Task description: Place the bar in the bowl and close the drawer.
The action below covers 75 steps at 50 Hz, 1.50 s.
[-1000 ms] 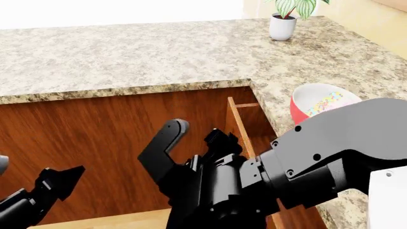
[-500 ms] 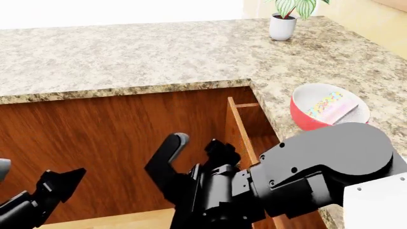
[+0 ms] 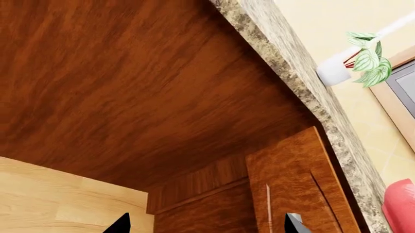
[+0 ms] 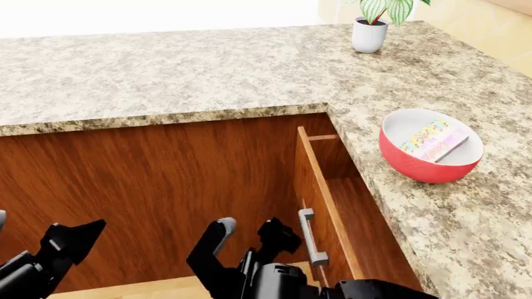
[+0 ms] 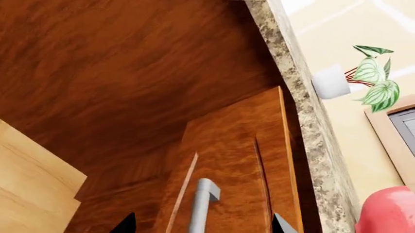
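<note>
- So, step 1 looks done: bar [image 4: 434, 141] lies inside the bowl [image 4: 424, 167], leaning against the white inner wall, nothing holding it.
- Bowl sits upright on the granite tabletop [image 4: 208, 68], right of the cabinet opening, near the tabletop's inner edge; a potted plant [image 4: 372, 25] stands well apart at the far corner.
- Step 2 not done, as far as I can judge: the drawer [image 4: 318, 187] w/ the silver handle [image 4: 309, 237] sticks out from under the tabletop, its inside open to view in the head view.
- Caveat: the big reddish-brown wood face [image 4: 158, 187] fills most of the left and centre; can't tell from these views whether that is the wide drawer's front or a fixed panel, nor how far out it stands.
- Right end effector [image 4: 247, 237]: fingers apart, empty, low in front of the wood, just beside the handle. In the right wrist view the handle [image 5: 202, 204] sits between the two fingertips, no contact seen.
- Left end effector [image 4: 71, 240]: at lower left, empty, near the wood face; only one dark finger clear in the head view, but the wrist view shows two tips spread wide, so apart.
- Left to do: push the drawer shut. Approx halfway overall.
</note>
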{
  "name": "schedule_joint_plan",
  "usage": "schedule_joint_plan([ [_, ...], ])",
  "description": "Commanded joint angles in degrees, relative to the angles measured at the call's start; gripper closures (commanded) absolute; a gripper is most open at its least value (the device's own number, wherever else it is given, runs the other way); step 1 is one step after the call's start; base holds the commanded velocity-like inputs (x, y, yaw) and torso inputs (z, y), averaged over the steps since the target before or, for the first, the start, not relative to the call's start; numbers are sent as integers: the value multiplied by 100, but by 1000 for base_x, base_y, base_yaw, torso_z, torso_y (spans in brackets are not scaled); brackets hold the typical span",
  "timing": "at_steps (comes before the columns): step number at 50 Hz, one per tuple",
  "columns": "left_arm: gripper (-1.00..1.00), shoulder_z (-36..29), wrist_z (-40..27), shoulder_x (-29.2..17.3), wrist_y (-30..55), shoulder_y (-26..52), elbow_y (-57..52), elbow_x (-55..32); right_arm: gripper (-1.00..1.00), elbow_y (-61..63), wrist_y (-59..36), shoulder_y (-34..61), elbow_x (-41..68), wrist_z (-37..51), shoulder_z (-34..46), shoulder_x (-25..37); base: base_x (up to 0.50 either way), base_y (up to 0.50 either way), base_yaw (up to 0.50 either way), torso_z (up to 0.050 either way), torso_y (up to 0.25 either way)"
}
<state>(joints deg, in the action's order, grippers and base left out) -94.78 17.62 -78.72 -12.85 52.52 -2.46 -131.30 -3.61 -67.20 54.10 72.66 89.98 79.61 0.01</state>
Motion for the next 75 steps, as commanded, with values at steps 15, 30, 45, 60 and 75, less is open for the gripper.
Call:
schedule_joint_plan([
  [15, -100, 10, 68, 56, 10, -64, 105, -14, -100, -364, -789, -768, -909, 1, -564, -1, 0, 0, 0, 0, 0],
  [30, -100, 24, 64, 108, 41, -83, 142, -6, -100, -705, -784, -787, -1046, 1, -475, -1, 0, 0, 0, 0, 0],
  [45, -100, 34, 76, 199, 103, -98, 238, -6, -100, -1306, -551, -514, -992, 1, -256, -1, 0, 0, 0, 0, 0],
  [60, -100, 41, 67, 270, 125, -120, 304, 21, -100, -1802, 4, -169, -381, 0, 296, -1, 0, 0, 0, 0, 0],
  [75, -100, 44, 80, 360, 182, -139, 413, 37, -100, -1830, 517, 15, 495, -396, 966, -1, 0, 0, 0, 0, 0],
])
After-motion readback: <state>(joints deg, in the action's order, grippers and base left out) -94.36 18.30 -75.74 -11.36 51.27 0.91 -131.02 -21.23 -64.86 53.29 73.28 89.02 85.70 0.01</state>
